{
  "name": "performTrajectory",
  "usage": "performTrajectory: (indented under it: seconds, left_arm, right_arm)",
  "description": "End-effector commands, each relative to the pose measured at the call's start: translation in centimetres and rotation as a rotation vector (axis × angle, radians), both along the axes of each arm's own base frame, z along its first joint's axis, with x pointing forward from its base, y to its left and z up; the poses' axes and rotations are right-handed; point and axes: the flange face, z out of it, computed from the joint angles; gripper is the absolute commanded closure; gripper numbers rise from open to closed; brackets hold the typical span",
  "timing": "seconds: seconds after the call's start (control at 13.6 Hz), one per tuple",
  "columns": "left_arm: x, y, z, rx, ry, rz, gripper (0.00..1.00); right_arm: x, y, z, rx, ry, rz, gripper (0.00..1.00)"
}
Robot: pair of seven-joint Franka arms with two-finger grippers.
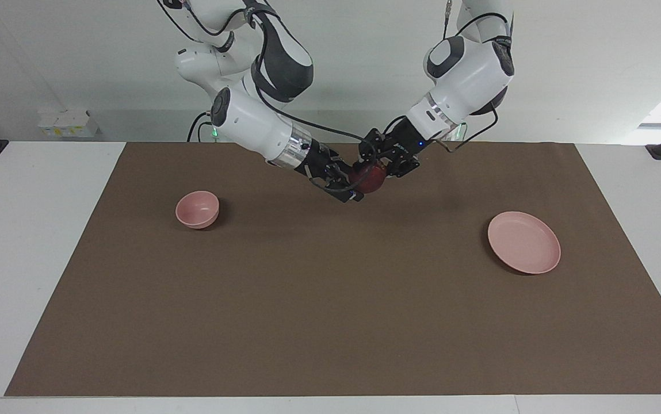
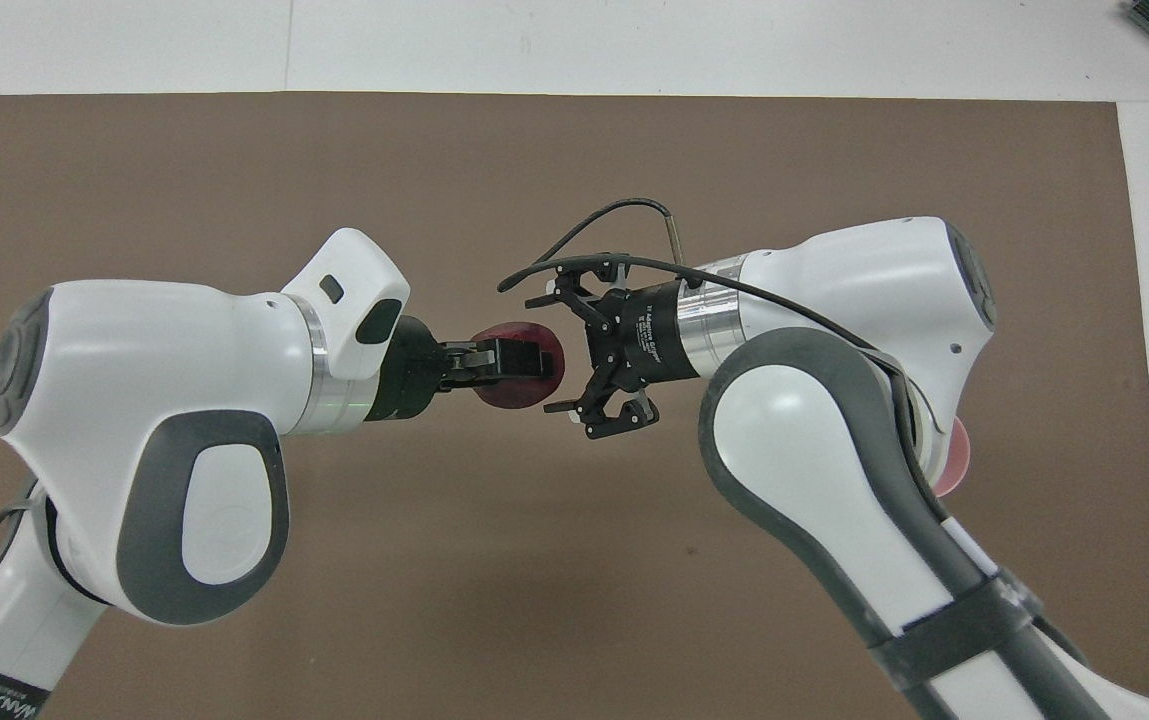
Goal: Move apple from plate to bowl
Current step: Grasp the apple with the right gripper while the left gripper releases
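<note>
above mid-mat: apple (image 1: 371, 179) off plate (image 1: 523, 242), clamped in left gripper (image 1: 377, 171); right gripper (image 1: 346, 188) agape around it; handover, bowl (image 1: 197, 209) pending.

Both arms: glossy white rounded shells with dark grey oval panels at the joints. Brushed silver ring at each wrist, ahead of a black hand of linked bars. Right gripper (image 2: 562, 352): white lettering on its black body; a thin black cable loops off the wrist to a short metal stub. Left gripper (image 2: 519, 358): a white block with two dark oval insets beside it. Small green light near the left wrist. Black band on right forearm.
</note>
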Motion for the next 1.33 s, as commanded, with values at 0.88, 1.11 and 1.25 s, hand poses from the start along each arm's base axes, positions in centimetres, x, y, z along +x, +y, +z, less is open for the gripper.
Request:
performTrajectory:
  seconds: [0.88,1.11,1.25]
  left_arm:
    - [0.2,0.9,4.2,0.057,0.014,0.087,0.00]
    - [0.9,4.3,5.7,0.232,0.010,0.047,0.00]
    - [1.2,6.8,6.5,0.382,-0.014,0.029,0.00]
  right_arm:
    - [0.4,0.0,0.6,0.018,-0.008,-0.020,1.00]
    - [1.5,-3.0,0.2,-0.088,-0.040,0.001,1.00]
    - [2.4,-5.2,0.7,-0.167,-0.074,0.034,1.00]
